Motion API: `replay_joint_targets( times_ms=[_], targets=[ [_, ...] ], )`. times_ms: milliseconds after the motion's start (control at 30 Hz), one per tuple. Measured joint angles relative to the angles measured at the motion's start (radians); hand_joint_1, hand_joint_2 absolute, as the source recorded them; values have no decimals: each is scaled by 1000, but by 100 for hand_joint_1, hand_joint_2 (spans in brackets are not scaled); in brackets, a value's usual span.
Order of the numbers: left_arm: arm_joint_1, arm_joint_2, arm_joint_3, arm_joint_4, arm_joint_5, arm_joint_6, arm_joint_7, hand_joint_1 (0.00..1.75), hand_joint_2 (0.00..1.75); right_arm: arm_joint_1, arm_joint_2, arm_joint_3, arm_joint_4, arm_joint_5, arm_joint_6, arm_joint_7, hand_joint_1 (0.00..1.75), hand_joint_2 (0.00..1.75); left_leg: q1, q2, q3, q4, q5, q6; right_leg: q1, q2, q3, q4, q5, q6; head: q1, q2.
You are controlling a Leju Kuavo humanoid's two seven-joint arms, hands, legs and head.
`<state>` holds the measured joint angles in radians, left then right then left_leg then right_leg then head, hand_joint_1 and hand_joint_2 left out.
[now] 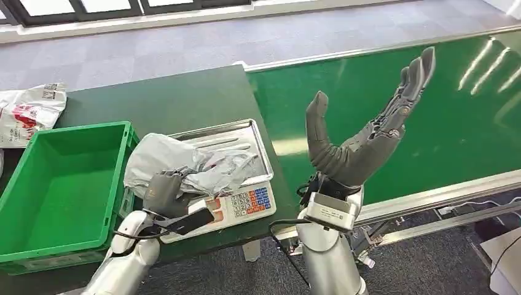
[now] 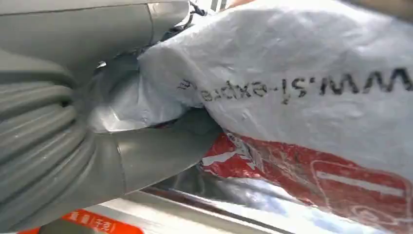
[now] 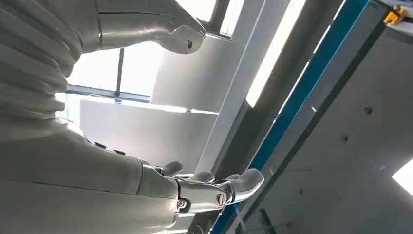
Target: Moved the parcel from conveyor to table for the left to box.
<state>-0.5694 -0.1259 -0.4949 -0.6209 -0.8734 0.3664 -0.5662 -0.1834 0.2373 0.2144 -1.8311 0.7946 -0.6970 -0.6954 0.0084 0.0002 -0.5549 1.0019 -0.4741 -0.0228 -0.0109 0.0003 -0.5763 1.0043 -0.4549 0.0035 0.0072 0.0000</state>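
Grey plastic parcel (image 1: 184, 163) lies slumped on the scale tray (image 1: 255, 132), pinched at its near edge by the left hand (image 1: 164, 193). Slack film could slip before reaching the green bin (image 1: 61, 184) at left. Right hand (image 1: 368, 132) hangs spread, empty, above the conveyor (image 1: 430, 123).

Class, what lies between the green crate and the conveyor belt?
In the head view, a scale sits between the green crate and the conveyor belt, with the grey parcel on its tray.

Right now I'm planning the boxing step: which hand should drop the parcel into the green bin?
Left. The left hand already grips the parcel beside the green bin; the right hand is raised, open.
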Motion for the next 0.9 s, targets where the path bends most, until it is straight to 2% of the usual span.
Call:
replay_joint_targets(
  times_ms=[67,233,333,900],
  targets=[
    [15,0,60,-43,138,44,-40,175,175,2,0,-6,0,3,0,0,0,175,0,1,-1,0,0,0,0,1,-1,0,0,0,0,0],
    [18,62,207,-206,81,160,118,175,175,5,0,-19,-7,9,0,0,0,175,0,2,-1,0,0,-1,1,2,-2,0,0,0,0,0],
    [26,82,262,-267,60,178,150,175,175,6,0,-23,-9,10,0,-1,0,175,0,1,-1,0,1,-1,2,1,-2,0,0,0,0,0],
    [75,125,354,-385,46,197,158,175,175,7,0,-25,-11,22,0,-1,0,175,0,1,-2,0,1,-2,1,2,-3,0,0,0,0,0]
  ],
)
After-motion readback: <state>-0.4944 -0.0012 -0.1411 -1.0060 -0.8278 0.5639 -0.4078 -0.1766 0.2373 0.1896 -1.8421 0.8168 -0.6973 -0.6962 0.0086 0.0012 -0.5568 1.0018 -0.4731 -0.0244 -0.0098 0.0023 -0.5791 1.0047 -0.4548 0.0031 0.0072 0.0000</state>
